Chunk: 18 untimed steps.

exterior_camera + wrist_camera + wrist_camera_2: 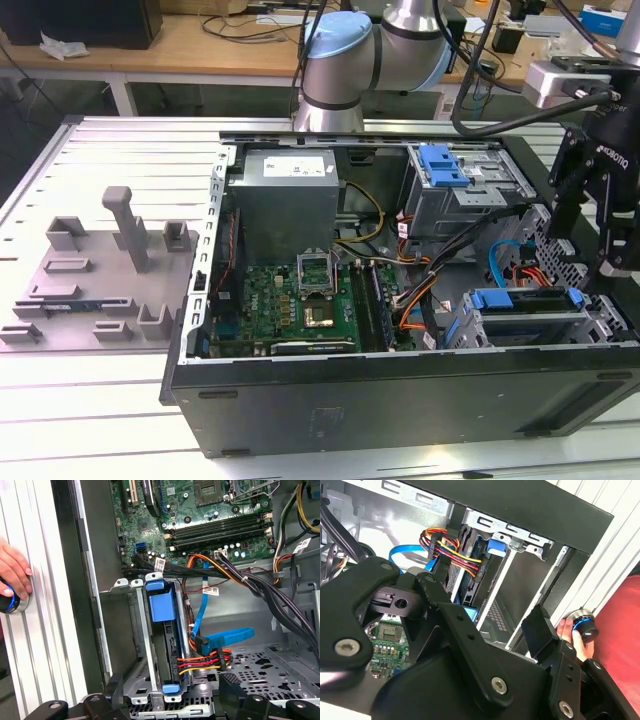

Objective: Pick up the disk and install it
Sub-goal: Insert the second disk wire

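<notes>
My pincer (612, 215) hangs released and empty just above the open computer case (400, 385), its fingers (540, 630) spread apart. Directly below it I see the disk (162, 630), already seated on edge in the metal drive cage (140, 680), with red-yellow power wires (200, 662) plugged in beside it. Beyond the case wall, a person's hand (15, 572) rests on a knob on the tabletop (45, 645).

- Arm (345, 60): silver tube links, pale blue joint caps, black cables trailing beside it.
- Claw (485, 650): matte black, chunky linkage bars, round silver screws at pivots.
- White lettering marks its black wrist housing.
</notes>
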Motion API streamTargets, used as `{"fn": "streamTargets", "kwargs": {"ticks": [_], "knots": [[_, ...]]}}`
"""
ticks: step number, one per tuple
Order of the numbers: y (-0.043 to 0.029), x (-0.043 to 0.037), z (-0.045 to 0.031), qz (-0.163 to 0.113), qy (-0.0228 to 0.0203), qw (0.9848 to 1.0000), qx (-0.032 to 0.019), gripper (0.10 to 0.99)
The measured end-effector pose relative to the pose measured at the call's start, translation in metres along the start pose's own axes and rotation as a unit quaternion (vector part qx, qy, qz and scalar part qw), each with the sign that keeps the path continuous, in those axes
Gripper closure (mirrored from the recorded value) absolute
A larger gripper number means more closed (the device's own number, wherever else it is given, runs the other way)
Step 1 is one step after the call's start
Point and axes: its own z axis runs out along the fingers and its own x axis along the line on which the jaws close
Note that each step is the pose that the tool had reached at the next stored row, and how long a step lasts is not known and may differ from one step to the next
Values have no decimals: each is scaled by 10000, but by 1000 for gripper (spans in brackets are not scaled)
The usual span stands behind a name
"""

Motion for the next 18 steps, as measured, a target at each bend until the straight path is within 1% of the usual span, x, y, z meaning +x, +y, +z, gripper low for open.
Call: {"fn": "streamTargets", "kwargs": {"ticks": [2,4,5,6,7,8,10,11,12,13,14,15,16,17,18], "knots": [[0,0,0,0,7,10000,1,243],[0,0,0,-1,25,10000,4,243],[5,-41,-12,-3,26,10000,-2,243],[18,-125,-33,-13,31,10000,-23,243],[48,-311,-70,-20,80,10000,-36,243],[70,-449,-99,-21,162,9999,-23,243],[80,-450,-96,-23,249,9997,-14,243],[90,-449,-95,-25,303,9995,-13,243],[93,-450,-91,-28,340,9994,-15,243],[101,-457,-86,-33,410,9992,-18,243],[113,-456,-84,-54,484,9988,-96,243],[122,-456,-83,-76,548,9983,-177,243],[127,-459,-80,-93,604,9978,-239,243],[127,-461,-77,-100,630,9976,-263,255],[128,-466,-73,-105,659,9974,-278,322]]}}
